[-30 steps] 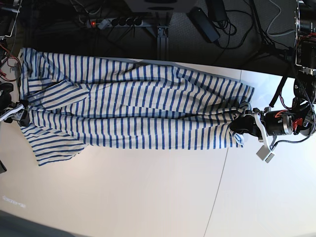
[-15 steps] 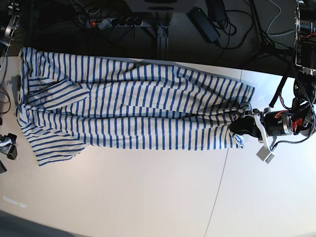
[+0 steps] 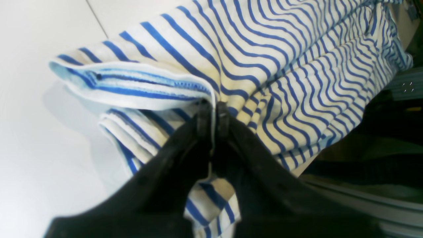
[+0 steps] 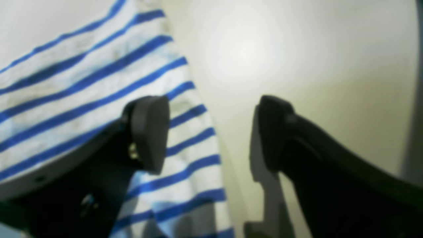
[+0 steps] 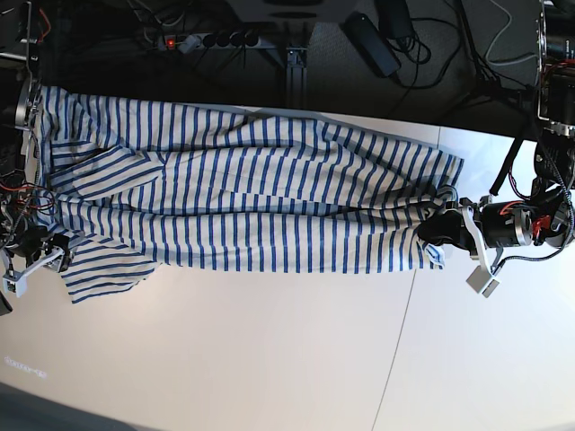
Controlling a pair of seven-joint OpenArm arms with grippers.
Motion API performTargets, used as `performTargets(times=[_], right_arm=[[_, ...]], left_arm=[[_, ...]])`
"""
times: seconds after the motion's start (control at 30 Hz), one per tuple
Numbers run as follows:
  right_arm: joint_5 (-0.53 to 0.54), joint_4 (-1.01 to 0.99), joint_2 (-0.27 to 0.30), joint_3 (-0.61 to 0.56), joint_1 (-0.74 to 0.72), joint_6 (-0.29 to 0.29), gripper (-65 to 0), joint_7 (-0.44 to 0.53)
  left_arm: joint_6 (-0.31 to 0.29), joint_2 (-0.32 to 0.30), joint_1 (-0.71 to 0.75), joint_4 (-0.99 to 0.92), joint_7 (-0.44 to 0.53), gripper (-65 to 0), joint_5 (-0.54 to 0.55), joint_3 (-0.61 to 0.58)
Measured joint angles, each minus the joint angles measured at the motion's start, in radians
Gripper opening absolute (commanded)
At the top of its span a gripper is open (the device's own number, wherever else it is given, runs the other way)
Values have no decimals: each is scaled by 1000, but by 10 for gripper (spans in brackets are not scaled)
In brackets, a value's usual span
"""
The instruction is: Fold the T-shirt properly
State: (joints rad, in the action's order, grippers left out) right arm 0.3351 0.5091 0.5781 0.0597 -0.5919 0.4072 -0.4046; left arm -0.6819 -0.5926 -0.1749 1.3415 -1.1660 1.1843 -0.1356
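Striped T-shirt [image 5: 252, 193] lies stretched across the surface [image 5: 269, 359]; my left tool [image 3: 211, 114] pinches its hem, right tool [image 4: 211, 132] gapes empty beside the sleeve edge — I'd grip there before folding

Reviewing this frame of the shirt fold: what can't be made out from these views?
- Base view: the T-shirt's far sleeve end is cut by the left edge and arm cabling.
- Base view: the right pincer is too small to show contact with the cloth.
- Right wrist view: blurred; the fabric edge detail is lost.
- Left wrist view: the left pincer hides the hem it pinches.
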Motion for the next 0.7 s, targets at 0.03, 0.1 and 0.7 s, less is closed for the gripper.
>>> performTargets(times=[0.03,0.1,0.7], right_arm=[[-16,-10,-11,1,-6,0,-228,1],[-23,-18,-35,1,-7,0,-228,23],[-2,-16,-99,2,-15,0,-650,42]], left_arm=[[0,0,0,0,0,-650,5,0],[0,0,0,0,0,-650,3,0],[0,0,-1,0,0,-650,4,0]])
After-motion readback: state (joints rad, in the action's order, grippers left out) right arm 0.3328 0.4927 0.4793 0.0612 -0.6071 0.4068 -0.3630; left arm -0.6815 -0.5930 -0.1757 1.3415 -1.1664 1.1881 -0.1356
